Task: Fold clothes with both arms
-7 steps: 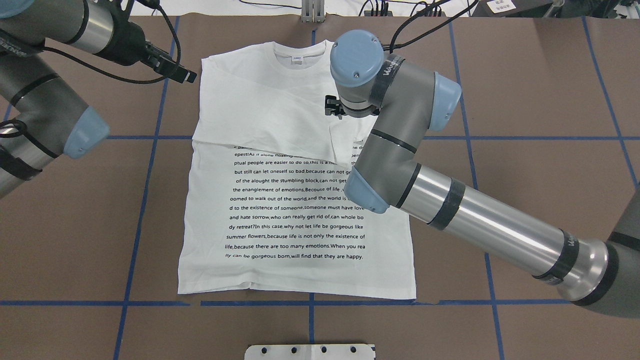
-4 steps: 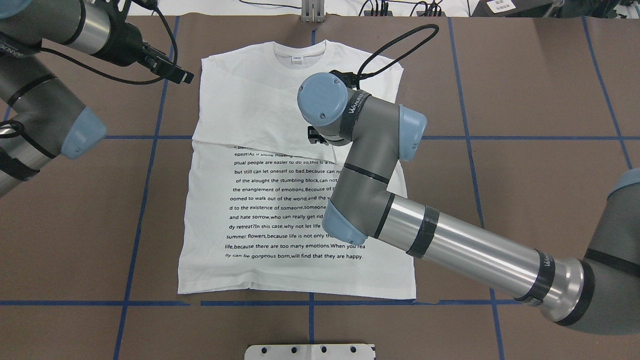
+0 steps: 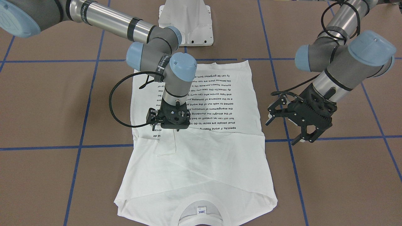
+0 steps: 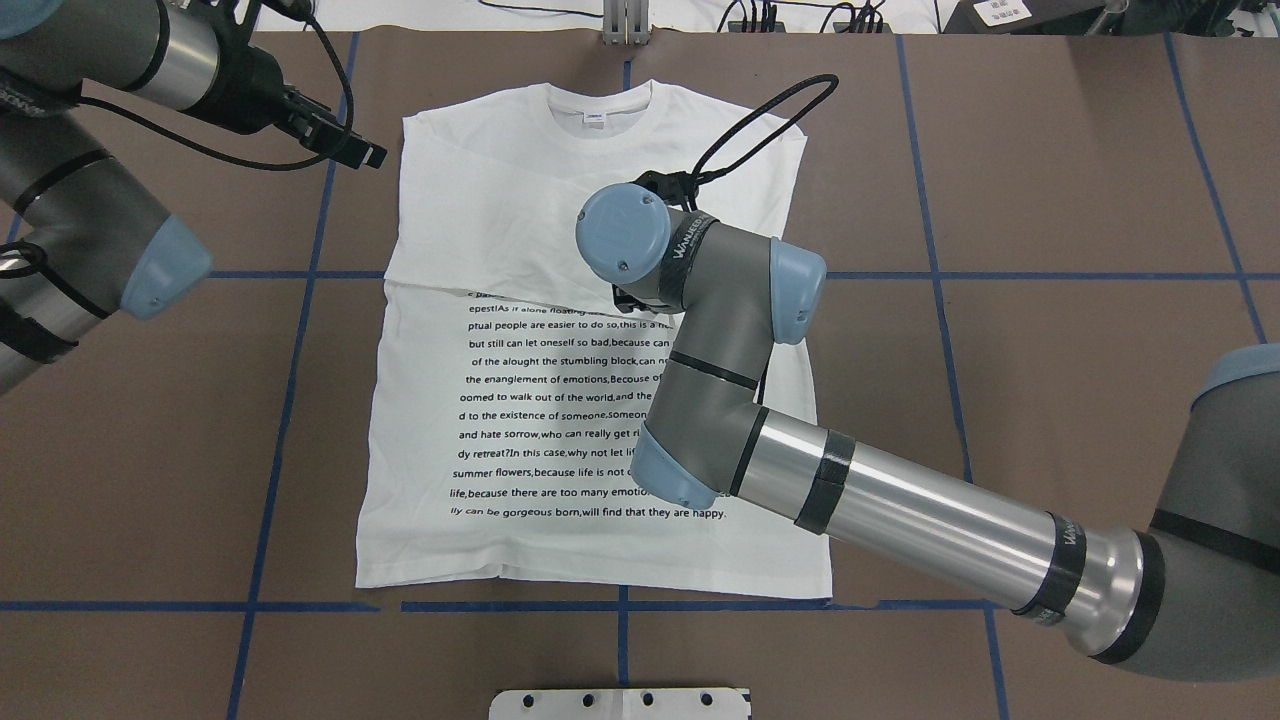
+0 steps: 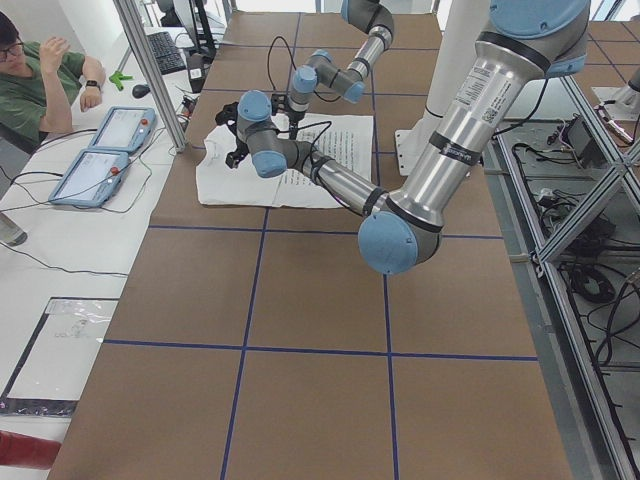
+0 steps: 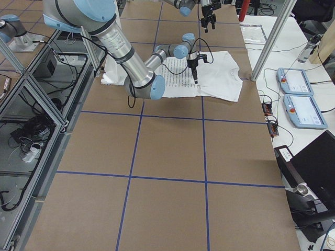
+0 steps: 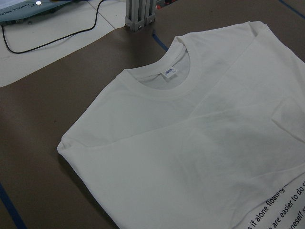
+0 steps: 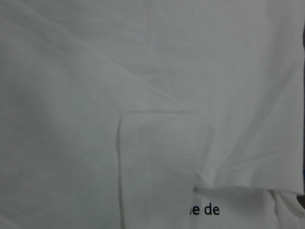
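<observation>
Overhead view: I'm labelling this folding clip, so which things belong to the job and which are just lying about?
Job: white shirt, left gripper, right gripper.
Lying about: white pedestal base, aluminium post.

Shirt (image 4: 480, 200): black printed block (image 4: 540, 400), lines include "the enanglement of emotions" and "will find that they are happy." Collar label (image 4: 594, 116): illegible.

White shirt (image 3: 201, 157) lies flat on the brown counter (image 3: 329, 175); right gripper (image 3: 169, 124) hangs over its folded sleeve, left gripper (image 3: 282, 131) beside the shirt, jaws spread
</observation>
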Action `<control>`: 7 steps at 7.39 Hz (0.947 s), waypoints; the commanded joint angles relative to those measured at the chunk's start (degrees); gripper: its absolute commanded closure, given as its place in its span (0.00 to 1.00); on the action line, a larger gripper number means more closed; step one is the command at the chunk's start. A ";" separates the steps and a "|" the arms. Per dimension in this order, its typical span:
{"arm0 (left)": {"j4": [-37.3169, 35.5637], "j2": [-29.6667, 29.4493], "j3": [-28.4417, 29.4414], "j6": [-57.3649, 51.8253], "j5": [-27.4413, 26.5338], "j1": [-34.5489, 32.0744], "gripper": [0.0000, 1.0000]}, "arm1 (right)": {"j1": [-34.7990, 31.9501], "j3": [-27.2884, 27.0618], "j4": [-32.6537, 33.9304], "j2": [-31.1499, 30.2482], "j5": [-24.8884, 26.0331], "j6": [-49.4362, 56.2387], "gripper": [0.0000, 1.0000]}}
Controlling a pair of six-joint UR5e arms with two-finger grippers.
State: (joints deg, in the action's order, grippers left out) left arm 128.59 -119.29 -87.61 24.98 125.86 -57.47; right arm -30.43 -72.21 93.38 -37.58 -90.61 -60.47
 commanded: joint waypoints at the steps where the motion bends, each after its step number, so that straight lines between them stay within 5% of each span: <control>1: 0.17 -0.07 -0.02 0.16 -0.08 0.08 0.00 | 0.02 -0.30 4.42 -0.12 0.09 3.33 0.00; 4: 0.17 -0.07 -0.02 0.33 -0.09 0.08 0.00 | -2.26 -1.87 10.57 -1.43 0.09 9.03 0.00; 7: 0.26 -0.07 -0.02 0.77 -0.17 0.17 0.00 | -6.30 -20.73 13.94 -15.99 -0.35 17.91 0.00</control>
State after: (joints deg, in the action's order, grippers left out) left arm 128.84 -119.36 -87.63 25.50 125.70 -57.32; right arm -35.07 -85.31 106.69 -47.93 -90.61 -45.97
